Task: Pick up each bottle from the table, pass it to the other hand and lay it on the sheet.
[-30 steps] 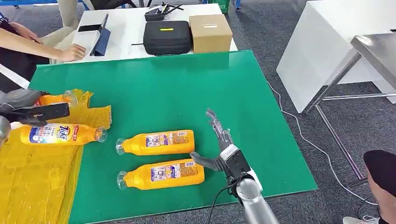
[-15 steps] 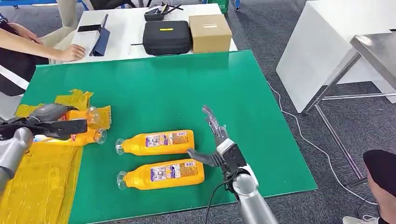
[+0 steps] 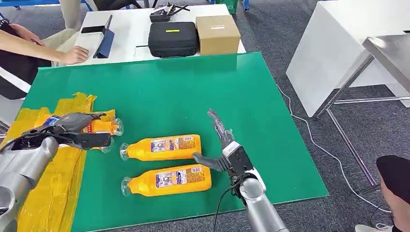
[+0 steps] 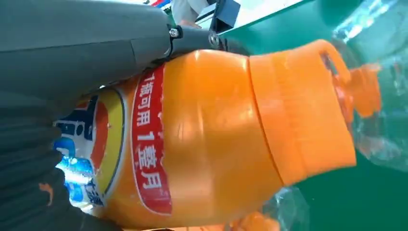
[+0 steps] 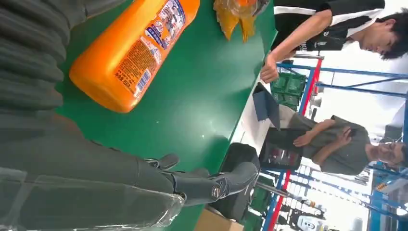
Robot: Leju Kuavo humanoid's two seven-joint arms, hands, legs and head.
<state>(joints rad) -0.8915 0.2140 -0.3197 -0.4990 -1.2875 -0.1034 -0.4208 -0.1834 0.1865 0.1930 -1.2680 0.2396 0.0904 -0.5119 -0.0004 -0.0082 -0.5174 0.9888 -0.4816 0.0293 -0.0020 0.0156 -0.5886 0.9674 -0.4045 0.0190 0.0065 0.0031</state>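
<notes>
Counting four orange bottles: my left hand [image 3: 72,130] grasps one [image 3: 104,127] over another at the yellow sheet [image 3: 46,183]; two lie beside my released right hand [image 3: 223,147].

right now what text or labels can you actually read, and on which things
"1瓶可用1整月": red band on the held bottle under the left hand, left wrist view.
Bottle on table: label print too small.
Nearer bottle: too small.
Black case: yellow tag, unreadable.

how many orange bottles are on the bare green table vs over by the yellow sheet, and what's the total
On the bare green table: 2, the far bottle and the near bottle
At the yellow sheet: 2, the gripped bottle in the left hand and another mostly hidden beneath it
Total: 4
</notes>
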